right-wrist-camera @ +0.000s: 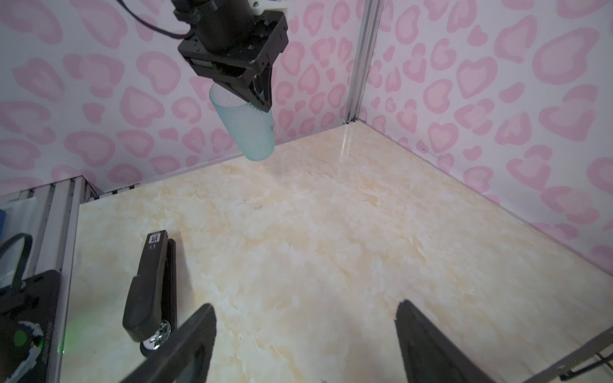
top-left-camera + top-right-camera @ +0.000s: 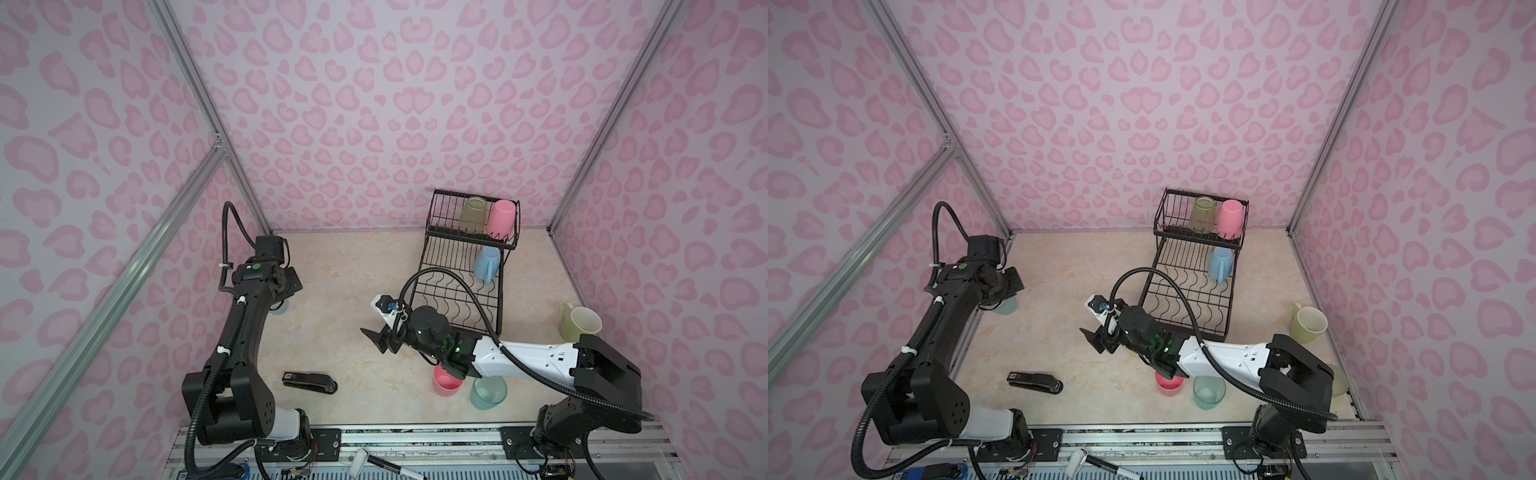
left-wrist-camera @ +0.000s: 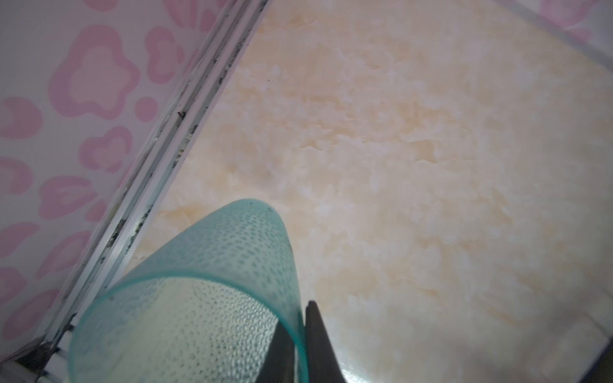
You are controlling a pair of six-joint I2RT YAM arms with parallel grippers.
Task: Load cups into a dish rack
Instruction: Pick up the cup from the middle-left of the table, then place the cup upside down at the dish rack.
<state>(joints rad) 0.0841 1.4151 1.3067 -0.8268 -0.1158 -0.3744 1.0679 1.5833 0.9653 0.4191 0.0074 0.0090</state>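
Marble tabletop | left tool — clamped on teal tumbler | right tool — wide, empty

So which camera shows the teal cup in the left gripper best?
The right wrist view: almost the whole teal cup hangs tilted from the left gripper. The left wrist view shows only its rim and wall, close up. Both top views show a sliver under the left arm.

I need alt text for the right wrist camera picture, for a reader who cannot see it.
The left gripper pinches the rim of a translucent teal tumbler, tilted, near the patterned wall. A black stapler lies on the marbled table, and the right gripper stands open in the foreground.
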